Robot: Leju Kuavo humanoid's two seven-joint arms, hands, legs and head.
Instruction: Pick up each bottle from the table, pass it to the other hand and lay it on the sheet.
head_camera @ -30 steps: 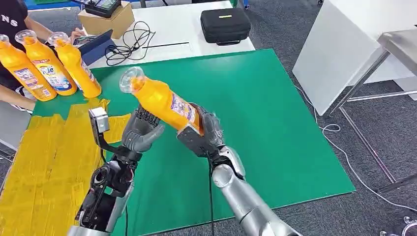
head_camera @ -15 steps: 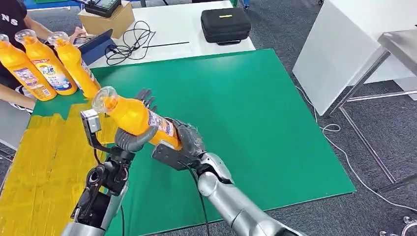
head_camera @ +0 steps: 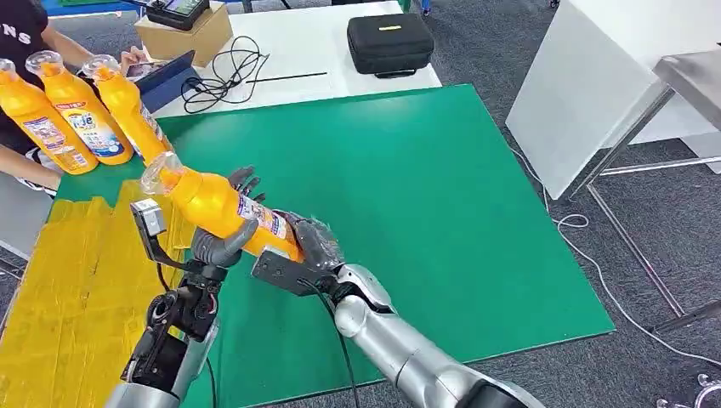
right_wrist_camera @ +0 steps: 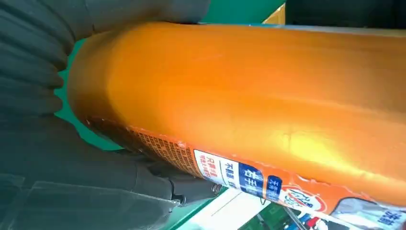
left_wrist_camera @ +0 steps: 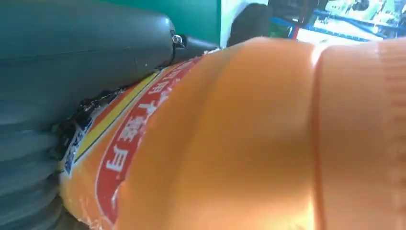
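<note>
Head view: an orange bottle [head_camera: 223, 206] is held in the air, tilted, its clear cap toward the upper left and its base toward the lower right, above the seam where the yellow sheet [head_camera: 76, 289] meets the green mat [head_camera: 442, 221]. The right hand [head_camera: 308, 246] grips the base end of the bottle. The left hand [head_camera: 223, 234] cups the bottle's middle from below, thumb curved up its near side and fingers [head_camera: 245, 180] showing beyond the far side; whether it has closed fully cannot be told. Left wrist view: the bottle [left_wrist_camera: 249, 139] lies against the thick grey thumb [left_wrist_camera: 86, 57]. Right wrist view: the bottle [right_wrist_camera: 258, 105] fills the grasp of the right hand [right_wrist_camera: 72, 158], label downward.

Three more orange bottles [head_camera: 76, 110] stand upright in a row at the far left edge of the table, just beyond the yellow sheet's far border, with a person's arm [head_camera: 25, 166] beside them. The yellow sheet runs along the table's left side to its near edge. The green mat extends bare to the right of the arms, out to its right and near edges. Beyond the mat's far edge lie a white surface with a black case [head_camera: 389, 42], coiled cables [head_camera: 223, 76] and a cardboard box [head_camera: 183, 34]. A white panel [head_camera: 587, 85] stands well apart on the right
</note>
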